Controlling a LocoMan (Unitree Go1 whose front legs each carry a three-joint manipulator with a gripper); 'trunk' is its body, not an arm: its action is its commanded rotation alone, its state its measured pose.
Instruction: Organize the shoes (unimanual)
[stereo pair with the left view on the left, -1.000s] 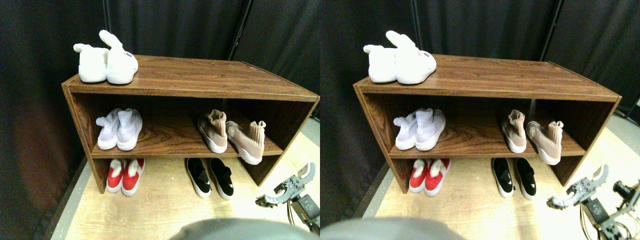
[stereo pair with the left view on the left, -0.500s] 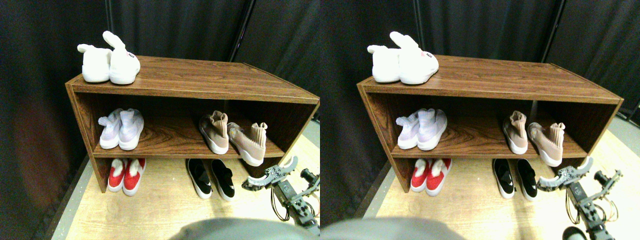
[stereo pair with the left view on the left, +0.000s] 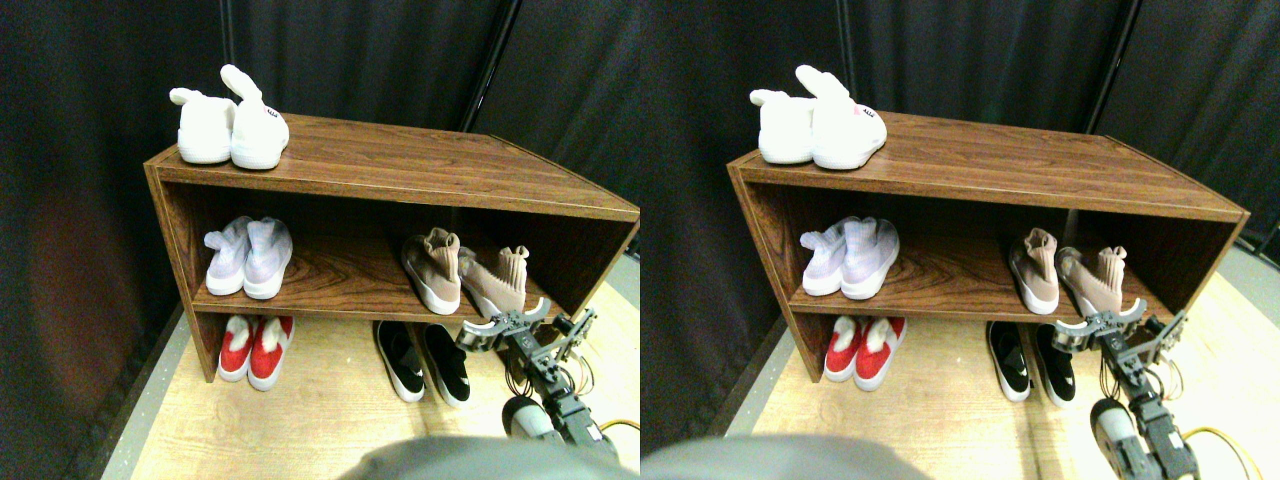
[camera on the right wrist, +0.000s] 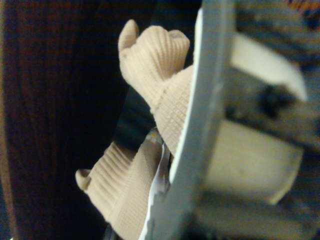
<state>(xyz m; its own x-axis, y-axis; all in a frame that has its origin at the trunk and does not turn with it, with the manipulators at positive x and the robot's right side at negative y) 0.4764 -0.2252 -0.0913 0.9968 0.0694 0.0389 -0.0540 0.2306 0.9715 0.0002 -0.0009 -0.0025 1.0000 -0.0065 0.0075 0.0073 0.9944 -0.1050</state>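
We see our right gripper (stereo pair with the left view on the left: 497, 330) at the shelf edge, at six o'clock from the askew tan sneaker (stereo pair with the left view on the left: 497, 283), jaws seemingly parted around nothing.

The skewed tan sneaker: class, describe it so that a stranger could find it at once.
Start at the wooden shoe rack and its middle shelf. At the right end stand two tan sneakers; it is the right-hand tan sneaker, angled, unlike its straighter mate.

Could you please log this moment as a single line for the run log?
phase: approach | right claw: at middle shelf front edge, by the skewed tan shoe | grasp: none visible | other pairs: lined up
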